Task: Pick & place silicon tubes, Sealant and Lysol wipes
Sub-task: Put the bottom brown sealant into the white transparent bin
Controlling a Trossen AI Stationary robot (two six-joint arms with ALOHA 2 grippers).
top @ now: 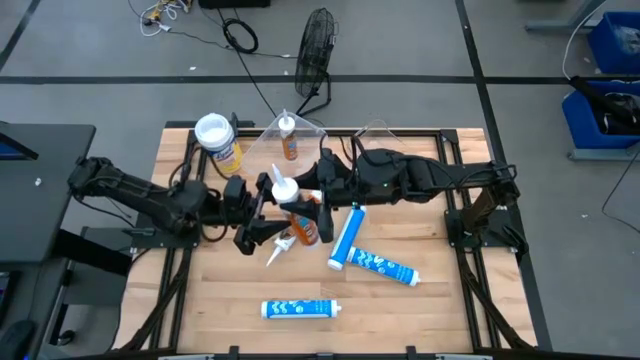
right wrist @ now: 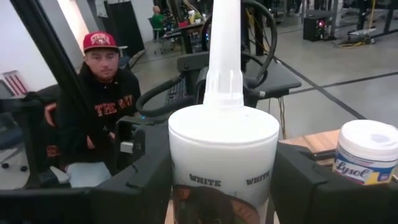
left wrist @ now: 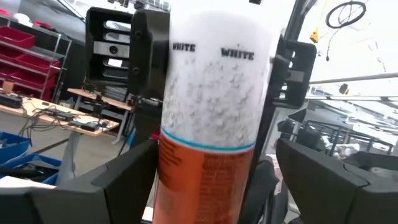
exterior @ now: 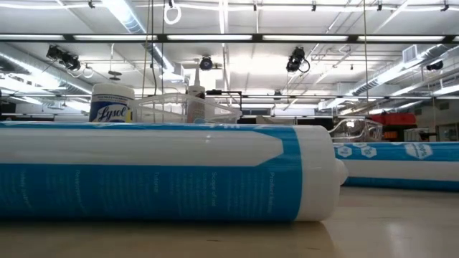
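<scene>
the lysol wipes (top: 217,139) stand upright near the table's (top: 230,280) far left corner — a yellow can with a wide white lid, well apart from both tools. in the right wrist view the can (right wrist: 368,152) shows off to one side, beyond the tube.

high above the middle of the table an orange tube (top: 297,213) with a white top and nozzle is held upright between the two arms. the right tool (top: 312,199) reaches in from the right and holds it near its white top, a dark finger on each side (right wrist: 140,180). the left tool (top: 262,207) comes from the left with its fingers spread wide around the lower part of the same tube (left wrist: 214,124); whether they touch it cannot be told.

a second orange tube (top: 288,137) stands behind, in a clear container. three blue-and-white tubes lie flat: one (top: 345,238) just right of the tools, one (top: 382,265) beside it, one (top: 302,309) near the front edge.

a person (right wrist: 99,112) in a red cap sits beyond the table.
</scene>
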